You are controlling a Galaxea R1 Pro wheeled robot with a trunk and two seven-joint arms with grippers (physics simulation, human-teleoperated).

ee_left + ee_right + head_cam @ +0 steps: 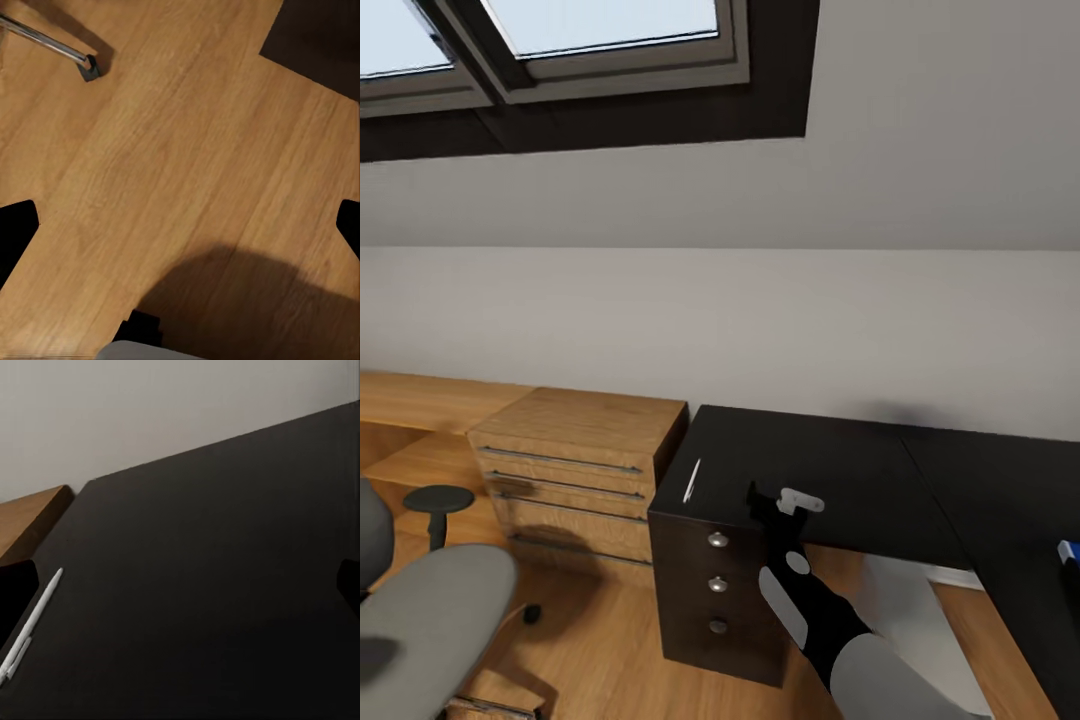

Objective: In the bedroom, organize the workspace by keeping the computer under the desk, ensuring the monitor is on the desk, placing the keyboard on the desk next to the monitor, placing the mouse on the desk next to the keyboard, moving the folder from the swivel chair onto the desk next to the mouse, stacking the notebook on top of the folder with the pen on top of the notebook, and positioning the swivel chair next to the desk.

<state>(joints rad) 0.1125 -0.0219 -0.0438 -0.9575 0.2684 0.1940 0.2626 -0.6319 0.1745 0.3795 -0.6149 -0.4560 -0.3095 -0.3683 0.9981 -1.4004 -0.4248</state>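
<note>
The right gripper [797, 503] hangs over the front edge of the black desk [840, 470], fingers spread wide and holding nothing. A slim white pen [692, 480] lies on the desktop near its left edge, beside the wooden cabinet [575, 470]. Reaching it probably means sliding left and low, then closing across the thin barrel, which could roll. The left gripper [180, 225] hangs wide open and empty over the plank floor [187, 150]. The grey swivel chair [430, 610] stands at lower left, apart from the desk. Something blue [1068, 550] shows at the desk's right edge.
</note>
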